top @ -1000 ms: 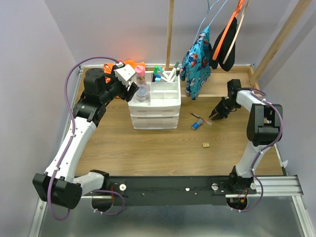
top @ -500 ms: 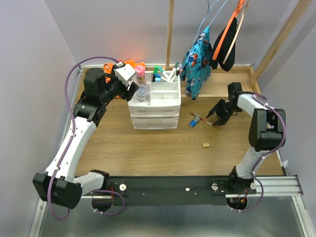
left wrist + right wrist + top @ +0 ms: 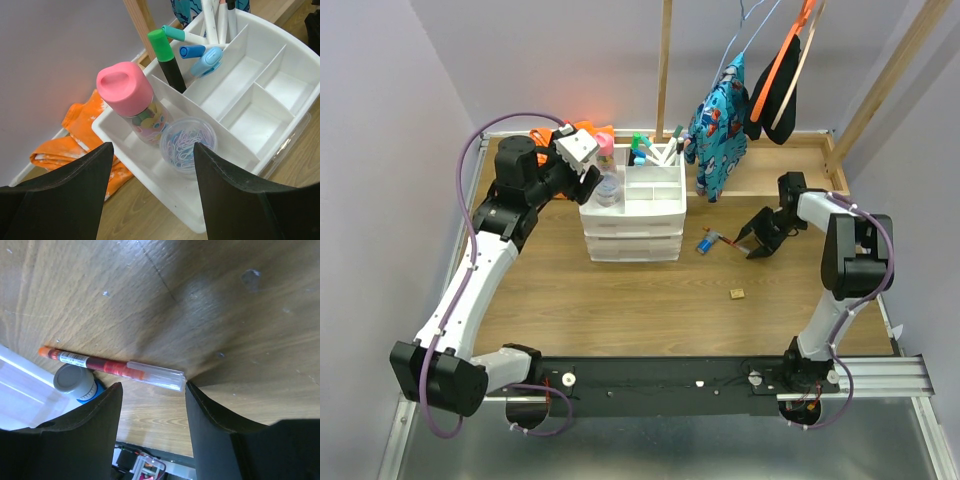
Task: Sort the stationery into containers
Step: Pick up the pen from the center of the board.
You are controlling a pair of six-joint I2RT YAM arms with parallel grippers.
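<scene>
The white drawer unit (image 3: 632,238) stands at the back centre of the table. Its top tray (image 3: 260,95) holds a clear round jar of paper clips (image 3: 189,142), a pink-lidded bottle (image 3: 127,95), a green-black highlighter (image 3: 167,62), a blue highlighter (image 3: 206,57) and white markers. My left gripper (image 3: 152,200) is open and empty above the tray's left edge (image 3: 586,178). My right gripper (image 3: 152,440) is open low over the table (image 3: 752,240). A red pen with a clear cap (image 3: 112,369) lies across its fingertips, the cap's end at the right finger. A blue stick with a grey cap (image 3: 76,382) lies beside the pen. A tan block (image 3: 737,294) lies nearer the front.
An orange cloth (image 3: 75,140) lies left of and behind the drawer unit. A blue patterned garment (image 3: 718,125) and a dark one hang at the back right. A wooden upright (image 3: 664,70) stands behind the unit. A wooden frame tray (image 3: 790,160) edges the back right.
My right gripper has moved only slightly along the table, and the red pen and blue stick have shifted left toward the drawer unit. My left arm has shifted slightly right over the tray.
</scene>
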